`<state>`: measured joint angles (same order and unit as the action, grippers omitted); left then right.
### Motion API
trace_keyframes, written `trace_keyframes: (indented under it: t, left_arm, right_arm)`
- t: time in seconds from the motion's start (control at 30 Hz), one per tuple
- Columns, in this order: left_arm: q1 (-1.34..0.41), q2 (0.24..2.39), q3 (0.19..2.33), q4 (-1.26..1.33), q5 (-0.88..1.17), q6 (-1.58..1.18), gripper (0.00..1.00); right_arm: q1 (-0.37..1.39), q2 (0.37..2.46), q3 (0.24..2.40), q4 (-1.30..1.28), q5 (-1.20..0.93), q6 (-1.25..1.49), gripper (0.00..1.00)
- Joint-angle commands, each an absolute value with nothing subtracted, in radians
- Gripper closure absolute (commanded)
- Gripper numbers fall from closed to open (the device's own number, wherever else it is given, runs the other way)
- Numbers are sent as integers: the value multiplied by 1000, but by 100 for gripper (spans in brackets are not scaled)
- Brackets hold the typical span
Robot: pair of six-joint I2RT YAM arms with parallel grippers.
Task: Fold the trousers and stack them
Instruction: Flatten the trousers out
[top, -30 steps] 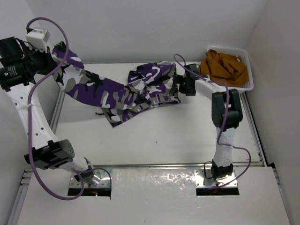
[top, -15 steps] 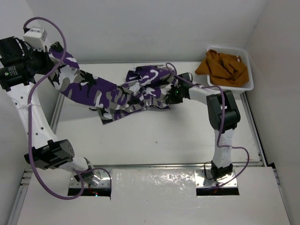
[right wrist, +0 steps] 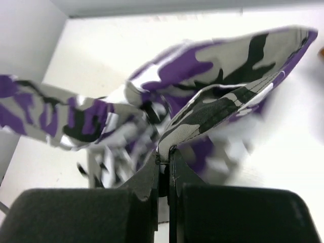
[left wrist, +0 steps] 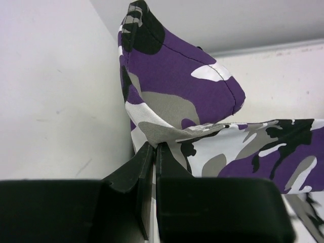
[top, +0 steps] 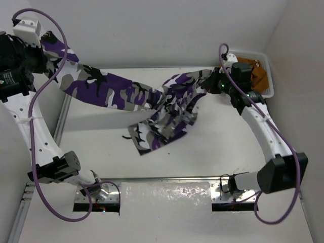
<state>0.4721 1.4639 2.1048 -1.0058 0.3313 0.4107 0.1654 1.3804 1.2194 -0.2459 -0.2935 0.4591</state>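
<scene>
Right, start with what lies nearest you: the bare table (top: 217, 152) in front of the arm bases, which looks like the place to spread the cloth flat. Just beyond it, the trousers (top: 116, 91) hang in the air as a long band between the two arms. Their middle sags in a crumpled bunch towards the table top, and you cannot tell from above whether that low edge touches the surface.

Your left gripper (left wrist: 154, 147) is pinched tight on a corner of the camouflage fabric, high up by the left wall. Your right gripper (right wrist: 164, 152) is closed just as narrowly on a folded edge at the other end, over the far right of the table. Both holds look thin, only a lip of cloth between the fingers. Pull gently, since a hard tug could strip an edge out.

The step in hand appears to be stretching the garment out, with no fold made yet. To do it well, keep both ends level and draw them apart only until the twisted middle opens. Then lower both together so the bunch lands first and the cloth lays out smoothly towards you. Watch the twist near the centre, because setting it down like that would bake in a crease.

Farthest off, the orange garment (top: 259, 76) sits in the white tray (top: 270, 83) just behind your right wrist, so keep the lifted hem from dragging across it.
</scene>
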Motion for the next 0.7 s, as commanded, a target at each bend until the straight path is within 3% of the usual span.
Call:
trace_keyframes:
  t: [0.0,0.27,0.6,0.63,0.67]
  left_arm:
    - [469,1407,2192,-887,334,371,100]
    - [469,1407,2277,-844,344,334,100]
    - [471,1411,1784,-847,344,425,100]
    - [471,1414,1748,-844,339,433,100]
    - [471,1417,1686,-836,324,440,100]
  right_arm:
    - [164,1293,1314,-319,-291,370,100]
    - [163,1264,1617,-517,-220,238,100]
    - [133,1764,1932,-687,-109,198,100]
    - [135,1801,1960,-696,-106,195,97]
    - [137,1866,2000,-699,-86,195,84]
